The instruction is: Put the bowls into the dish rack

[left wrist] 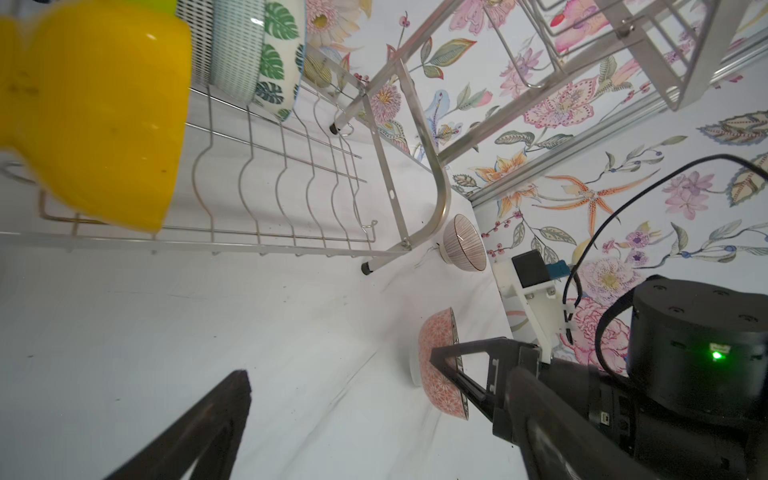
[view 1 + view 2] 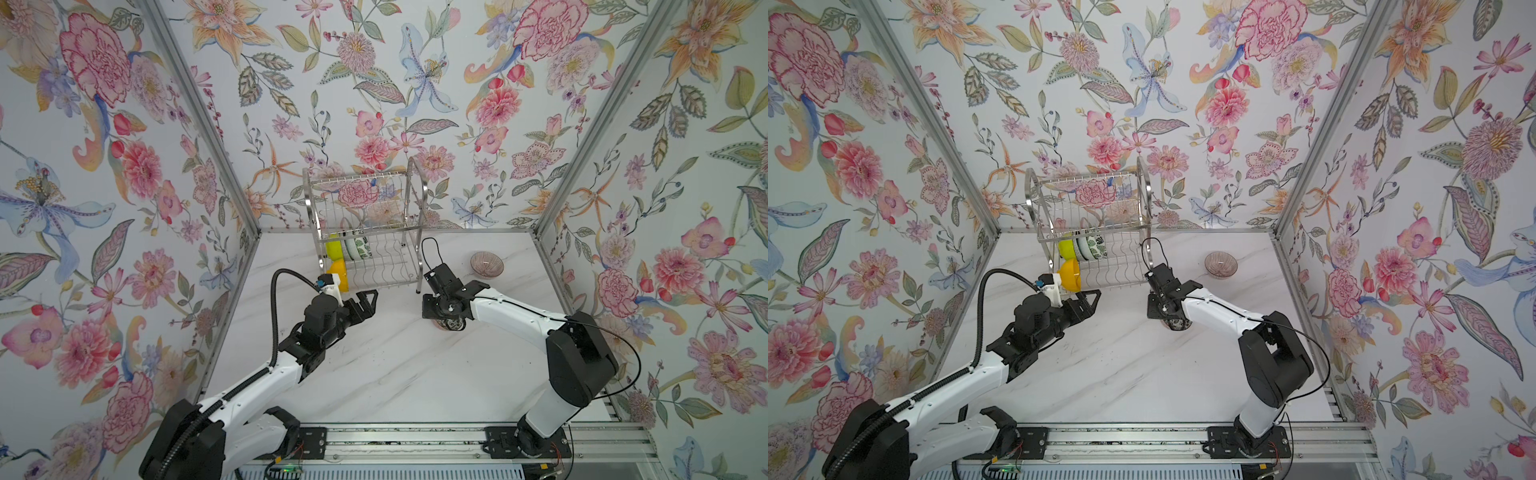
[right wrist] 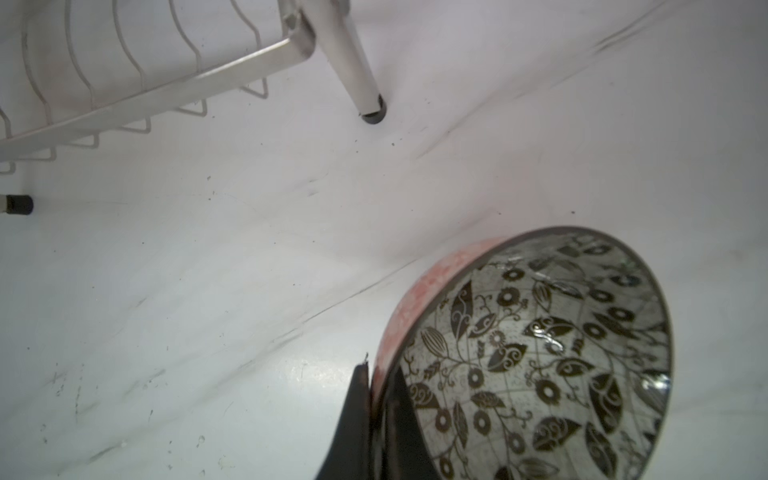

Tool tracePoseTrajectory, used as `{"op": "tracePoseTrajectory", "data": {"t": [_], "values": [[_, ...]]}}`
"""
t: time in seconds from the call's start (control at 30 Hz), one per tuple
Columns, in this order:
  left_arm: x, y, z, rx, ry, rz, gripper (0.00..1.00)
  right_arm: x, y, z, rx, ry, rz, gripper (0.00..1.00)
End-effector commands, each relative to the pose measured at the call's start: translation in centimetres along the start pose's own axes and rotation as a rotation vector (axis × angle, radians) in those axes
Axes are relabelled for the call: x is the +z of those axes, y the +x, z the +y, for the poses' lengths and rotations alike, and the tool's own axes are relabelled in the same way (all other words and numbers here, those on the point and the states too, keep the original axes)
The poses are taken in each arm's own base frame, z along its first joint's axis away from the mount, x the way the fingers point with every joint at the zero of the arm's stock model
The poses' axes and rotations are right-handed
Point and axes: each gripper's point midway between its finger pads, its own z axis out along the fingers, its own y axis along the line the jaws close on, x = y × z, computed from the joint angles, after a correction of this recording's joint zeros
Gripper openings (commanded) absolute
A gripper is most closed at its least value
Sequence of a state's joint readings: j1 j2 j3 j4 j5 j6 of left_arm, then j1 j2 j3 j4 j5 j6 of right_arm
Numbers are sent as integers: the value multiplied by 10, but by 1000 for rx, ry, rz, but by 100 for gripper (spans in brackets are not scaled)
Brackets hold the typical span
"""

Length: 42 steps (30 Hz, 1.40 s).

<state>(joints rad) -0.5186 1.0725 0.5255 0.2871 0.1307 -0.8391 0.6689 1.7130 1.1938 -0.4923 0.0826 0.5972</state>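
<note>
Holds the black-and-white floral bowl [image 3: 540,353] by its rim with the right gripper [image 3: 376,386] shut tight, down near the front leg of the dish rack [image 3: 166,88]. Leaves the left gripper [image 1: 340,376] wide open and empty. Next, probably: open the right gripper, let go of the bowl on the table.
</note>
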Motion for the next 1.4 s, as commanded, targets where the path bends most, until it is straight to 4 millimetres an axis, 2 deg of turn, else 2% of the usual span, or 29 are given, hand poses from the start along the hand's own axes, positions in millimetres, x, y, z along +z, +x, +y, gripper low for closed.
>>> {"op": "tracePoseTrajectory", "data": {"t": [0.0, 0.17, 0.43, 0.63, 0.77, 0.87, 0.97, 1.13, 1.2, 1.27, 1.37], "values": [[-9, 7, 20, -29, -42, 25, 99, 0, -4, 12, -55, -3, 19, 0], [-9, 12, 33, -70, -62, 35, 99, 14, 5, 25, -88, -33, 94, 1], [0, 12, 30, -100, -49, 48, 99, 21, 12, 33, -120, -45, 132, 7], [6, 12, 30, -109, -54, 56, 99, 26, 17, 39, -129, -67, 149, 19], [7, 13, 31, -122, -60, 60, 99, 27, 18, 43, -132, -81, 151, 20], [7, 14, 31, -126, -62, 62, 99, 21, 14, 45, -135, -92, 136, 28], [8, 14, 31, -126, -67, 69, 99, 12, 6, 48, -136, -107, 109, 33], [9, 12, 27, -132, -68, 75, 99, -13, -16, 46, -121, -136, 38, 41], [10, 11, 23, -127, -63, 77, 99, -27, -26, 39, -103, -141, 2, 49], [11, 12, 18, -113, -60, 82, 99, -42, -38, 29, -85, -143, -43, 62], [16, 14, 9, -85, -65, 93, 99, -62, -52, 4, -51, -118, -111, 97]]}}
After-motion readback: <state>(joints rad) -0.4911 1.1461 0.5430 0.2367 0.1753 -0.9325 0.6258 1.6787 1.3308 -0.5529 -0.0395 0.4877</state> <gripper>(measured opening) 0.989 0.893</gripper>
